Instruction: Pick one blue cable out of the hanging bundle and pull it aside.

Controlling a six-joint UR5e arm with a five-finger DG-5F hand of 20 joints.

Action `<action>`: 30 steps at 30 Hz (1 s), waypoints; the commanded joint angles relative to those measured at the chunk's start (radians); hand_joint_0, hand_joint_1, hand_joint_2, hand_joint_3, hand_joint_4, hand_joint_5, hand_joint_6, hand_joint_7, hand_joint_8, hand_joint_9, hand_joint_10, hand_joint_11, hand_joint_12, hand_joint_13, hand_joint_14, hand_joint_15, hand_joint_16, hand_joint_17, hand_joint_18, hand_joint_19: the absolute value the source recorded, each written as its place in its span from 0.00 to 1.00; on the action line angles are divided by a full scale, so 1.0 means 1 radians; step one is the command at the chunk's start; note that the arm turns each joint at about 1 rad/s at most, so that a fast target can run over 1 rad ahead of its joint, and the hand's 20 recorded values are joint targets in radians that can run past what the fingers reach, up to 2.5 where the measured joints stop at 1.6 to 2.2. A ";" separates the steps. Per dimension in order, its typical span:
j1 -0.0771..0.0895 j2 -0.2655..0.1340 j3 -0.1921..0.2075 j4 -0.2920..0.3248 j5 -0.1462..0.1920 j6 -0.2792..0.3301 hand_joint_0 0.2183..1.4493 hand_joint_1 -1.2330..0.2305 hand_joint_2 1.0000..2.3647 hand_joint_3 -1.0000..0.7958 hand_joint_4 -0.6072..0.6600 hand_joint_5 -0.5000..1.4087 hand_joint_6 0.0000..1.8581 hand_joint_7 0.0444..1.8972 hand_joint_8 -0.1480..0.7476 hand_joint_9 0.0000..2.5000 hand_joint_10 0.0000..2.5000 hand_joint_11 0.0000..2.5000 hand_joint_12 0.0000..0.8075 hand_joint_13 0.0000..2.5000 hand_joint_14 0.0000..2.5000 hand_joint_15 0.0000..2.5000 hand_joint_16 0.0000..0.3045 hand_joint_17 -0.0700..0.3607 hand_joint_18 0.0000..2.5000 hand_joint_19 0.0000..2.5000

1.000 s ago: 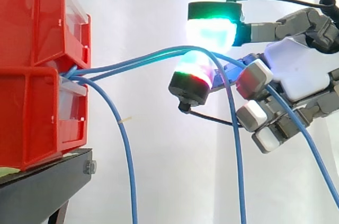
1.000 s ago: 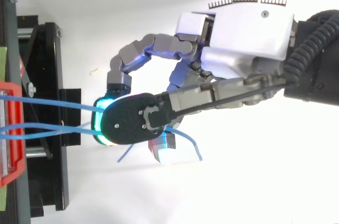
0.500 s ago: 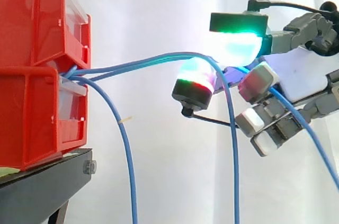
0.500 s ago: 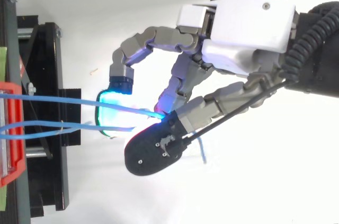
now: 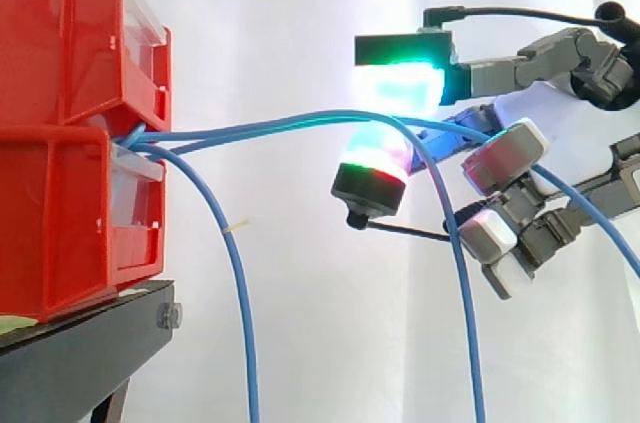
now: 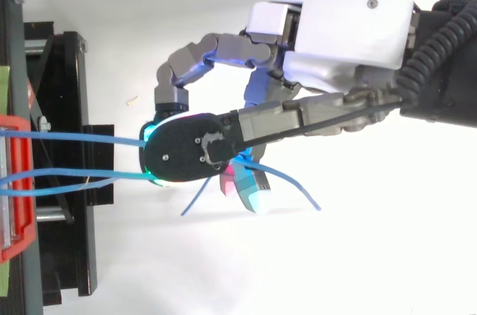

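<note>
1. White curtain (image 5: 280, 23) backs the scene. Against it in the side view, the blue cable (image 5: 260, 127) leaves the bins and runs toward 3 o'clock into the hand.
2. The rest of the bundle (image 5: 150, 141) comes out of the same bin mouth. One strand drops to 6 o'clock close by the bins. Another travels beside the picked cable and falls to 6 o'clock just past the pads.
3. The hand (image 6: 335, 24) is broad, with two glowing pads (image 5: 400, 78) closed on the cable from 12 and 6 o'clock.
4. The step in hand appears to be working the strands apart with the fingers. Then hold the pinch firm and draw steadily toward 3 o'clock, away from the bins. Two strands seem to enter the pinch, so check that you carry only one; whether both are clamped cannot be told.
5. The red bins (image 5: 70, 143) are stacked at 9 o'clock on a black stand (image 5: 80, 343). No writing can be read on any of these.
</note>
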 commanded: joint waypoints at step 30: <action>-0.008 -0.001 -0.002 0.004 -0.011 -0.062 0.35 0.18 0.00 0.28 0.34 0.24 0.48 0.54 0.43 0.61 0.01 0.36 0.31 0.45 0.01 0.24 0.13 0.37 0.36 0.19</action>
